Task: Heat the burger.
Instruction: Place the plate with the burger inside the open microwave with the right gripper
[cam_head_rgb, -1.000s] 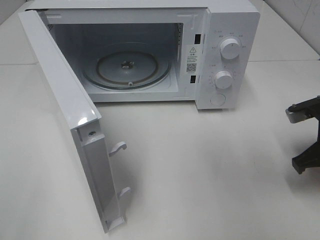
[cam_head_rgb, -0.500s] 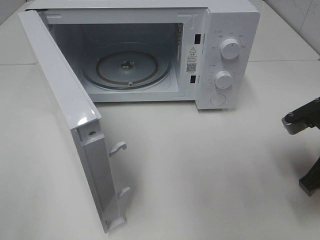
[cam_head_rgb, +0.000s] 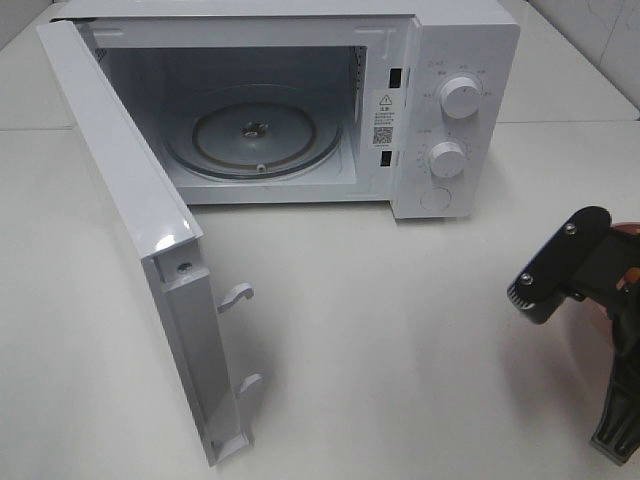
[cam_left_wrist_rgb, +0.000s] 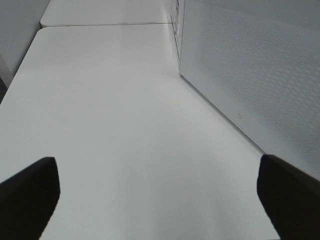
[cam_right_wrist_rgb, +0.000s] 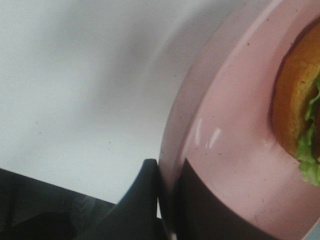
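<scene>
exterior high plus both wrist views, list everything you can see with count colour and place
white box-shaped microwave oven: one, white, back of the table, door swung open to the left
round clear glass turntable: one, clear, inside the open microwave
round white plastic knobs: two, white, one above the other on the microwave's right panel
flat white table: one, white, carrying the microwave
flat pink round plate: one, pink, rim pinched by the right claw
small round burger with a tan-brown bun: one, brown with green lettuce, on the plate
left claw: one, black, open, over the table beside the microwave
right claw: one, black, shut on the plate's rim, table's right side
</scene>
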